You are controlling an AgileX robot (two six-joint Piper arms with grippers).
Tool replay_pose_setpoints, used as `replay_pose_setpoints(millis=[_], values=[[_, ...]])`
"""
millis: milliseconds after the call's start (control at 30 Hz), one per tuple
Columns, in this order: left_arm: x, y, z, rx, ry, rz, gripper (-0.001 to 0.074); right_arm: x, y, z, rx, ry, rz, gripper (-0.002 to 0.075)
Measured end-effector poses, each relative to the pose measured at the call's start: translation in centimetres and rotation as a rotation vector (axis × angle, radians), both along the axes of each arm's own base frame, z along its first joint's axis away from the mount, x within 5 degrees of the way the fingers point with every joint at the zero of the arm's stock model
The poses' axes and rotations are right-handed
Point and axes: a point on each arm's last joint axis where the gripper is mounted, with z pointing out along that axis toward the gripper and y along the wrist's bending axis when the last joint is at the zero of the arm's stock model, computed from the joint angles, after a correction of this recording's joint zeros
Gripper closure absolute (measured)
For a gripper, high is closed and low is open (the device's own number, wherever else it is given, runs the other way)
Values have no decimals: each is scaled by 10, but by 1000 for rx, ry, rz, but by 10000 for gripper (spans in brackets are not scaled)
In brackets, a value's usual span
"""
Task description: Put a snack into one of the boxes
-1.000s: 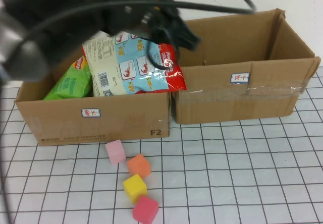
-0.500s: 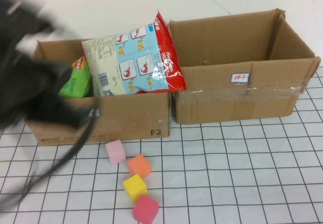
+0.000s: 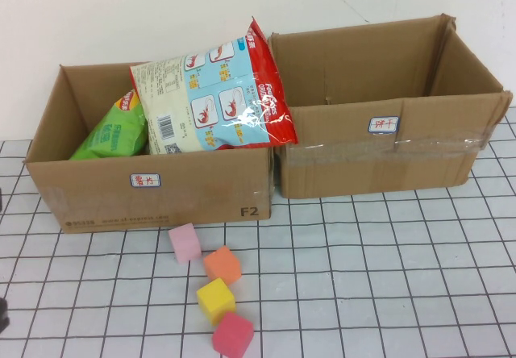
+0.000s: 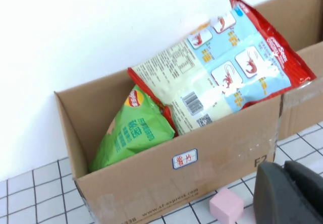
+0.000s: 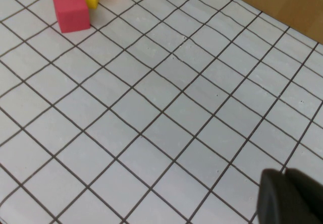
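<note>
Two brown cardboard boxes stand side by side. The left box (image 3: 97, 197) holds a green chip bag (image 3: 113, 132) and a big blue, white and red shrimp snack bag (image 3: 218, 92) that leans on its right end and sticks up above the rim. The right box (image 3: 419, 160) looks empty. My left gripper (image 4: 283, 168) is shut and empty, high in front of the left box (image 4: 227, 148), with a pink cube (image 4: 226, 206) in its view. My right gripper (image 5: 286, 176) is shut and empty over the bare grid table. Neither gripper is clear in the high view.
Pink (image 3: 185, 242), orange (image 3: 222, 265), yellow (image 3: 215, 300) and red (image 3: 233, 335) foam cubes lie in a row before the left box. The red cube (image 5: 72, 11) shows in the right wrist view. A white wall stands behind the boxes.
The left arm, which was over the left box at the snack bag, swept to the left and out of the high view. The snack bag stays leaning in the left box.
</note>
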Motion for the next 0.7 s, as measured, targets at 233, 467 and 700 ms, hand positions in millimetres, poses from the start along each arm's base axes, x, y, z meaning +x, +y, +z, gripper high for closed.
replay_pose_setpoints(millis=[233, 467, 700], values=[[0, 1, -3, 7, 7, 5, 736, 0, 0, 0, 2, -1, 0, 727], [0, 1, -4, 15, 7, 8, 736, 0, 0, 0, 2, -2, 0, 727], [-22, 21, -34, -74, 36, 52, 736, 0, 0, 0, 3, -3, 0, 727]])
